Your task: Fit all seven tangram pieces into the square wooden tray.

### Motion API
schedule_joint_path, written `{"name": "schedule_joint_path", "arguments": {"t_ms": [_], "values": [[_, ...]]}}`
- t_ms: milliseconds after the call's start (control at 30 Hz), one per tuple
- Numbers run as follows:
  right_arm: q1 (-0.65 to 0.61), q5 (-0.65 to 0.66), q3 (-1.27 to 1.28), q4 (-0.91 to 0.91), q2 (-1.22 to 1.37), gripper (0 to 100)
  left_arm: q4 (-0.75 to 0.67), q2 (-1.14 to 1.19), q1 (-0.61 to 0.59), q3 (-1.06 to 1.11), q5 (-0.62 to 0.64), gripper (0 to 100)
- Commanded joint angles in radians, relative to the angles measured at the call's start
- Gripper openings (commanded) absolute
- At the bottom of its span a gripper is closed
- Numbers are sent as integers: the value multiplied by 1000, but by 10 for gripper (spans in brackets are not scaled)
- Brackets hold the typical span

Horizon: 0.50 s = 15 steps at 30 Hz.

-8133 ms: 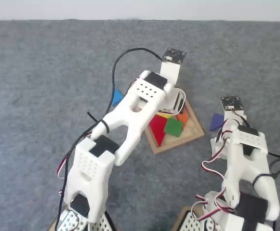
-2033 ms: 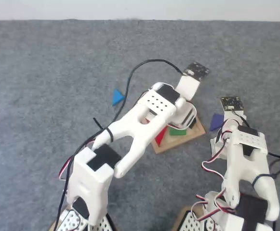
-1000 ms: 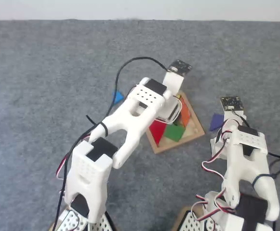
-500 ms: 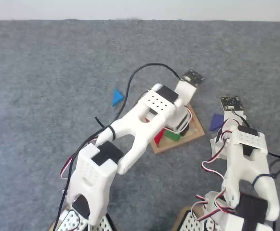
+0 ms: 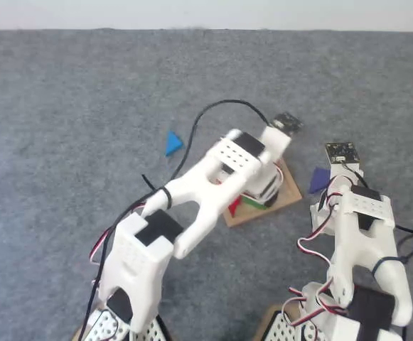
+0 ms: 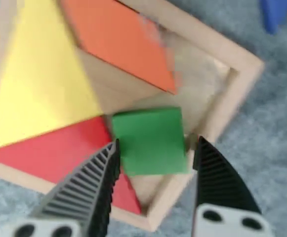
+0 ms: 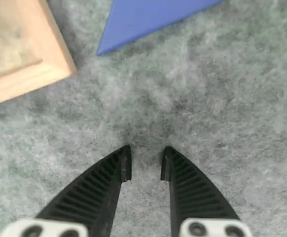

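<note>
Inside the wooden tray [image 6: 222, 49], near one corner, the green square [image 6: 150, 150] lies skewed. My left pincer [image 6: 157, 141] straddles it, jaws apart, gripping nothing. If I squeeze off-centre, I judge it could twist, ride up over the red triangle [image 6: 54, 148], or wedge against the rim.

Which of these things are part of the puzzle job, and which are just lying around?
Part of the job: wooden tray; yellow triangle, orange piece, red triangle and green square inside it; light blue triangle and dark blue piece out on the carpet.

Just there: grey carpet; black cable on one arm.
</note>
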Motion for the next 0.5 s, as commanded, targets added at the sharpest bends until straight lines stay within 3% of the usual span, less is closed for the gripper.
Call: {"name": "schedule_joint_path", "arguments": {"t_ms": [0,200,333,467], "values": [[-16,6,-2,-16,-35,118,-37,-75,-77,-5,-35,224],[-33,6,-2,-16,-35,118,-25,-77,-60,-81,-55,179],[-31,6,-2,-16,-35,118,74,-78,-32,-199,-64,178],[-31,6,-2,-16,-35,118,229,-118,-137,-375,-57,162]]}}
